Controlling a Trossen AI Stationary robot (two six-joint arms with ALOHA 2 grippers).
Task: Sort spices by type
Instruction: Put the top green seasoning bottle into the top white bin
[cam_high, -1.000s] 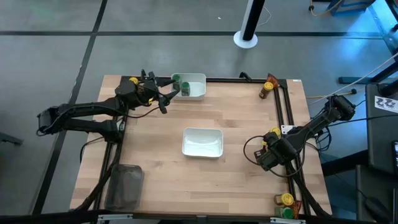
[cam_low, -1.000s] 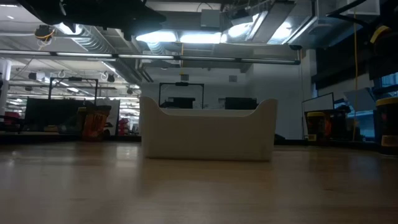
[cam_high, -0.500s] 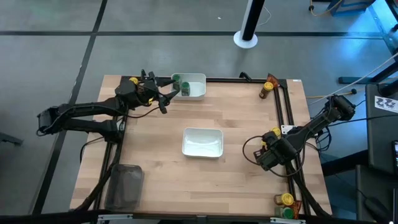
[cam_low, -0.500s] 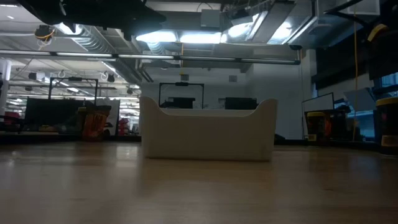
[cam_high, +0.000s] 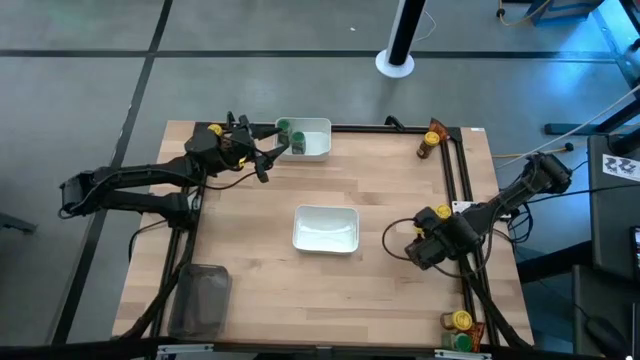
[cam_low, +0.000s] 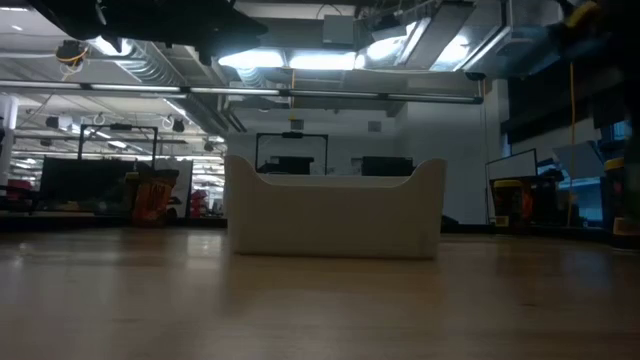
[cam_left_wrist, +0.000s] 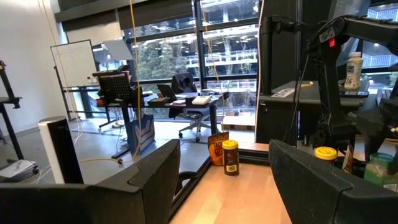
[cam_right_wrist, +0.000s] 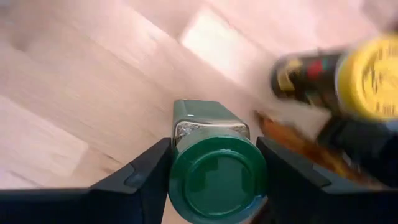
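My right gripper (cam_right_wrist: 216, 182) hangs over the table's right side (cam_high: 425, 247), shut on a small jar with a green cap (cam_right_wrist: 216, 177). Below it a yellow-capped jar (cam_right_wrist: 364, 81) sits beside a brown-orange packet (cam_right_wrist: 289, 138). My left gripper (cam_high: 275, 150) waits open at the far white bowl (cam_high: 318, 127), which holds two green-capped jars (cam_high: 298, 142). More spices stand at the far right (cam_high: 430, 146) and the near right (cam_high: 461, 320). My right gripper pinches the jar between its two fingers at the sides of the green cap (cam_right_wrist: 181, 180). The fingers come from above and point down. The jar hangs upright below them, its glass body (cam_right_wrist: 208, 117) clear of the wooden top.
A second white bowl (cam_high: 325, 228) stands in the table's middle and shows in the middle of the low view (cam_low: 335, 210). A clear grey tray (cam_high: 200, 300) lies at the near left. Black rails (cam_high: 455, 175) run along the right edge.
My right gripper has risen and shifted a little toward the table's left, rolling about the line along which it points. My left arm has kept still.
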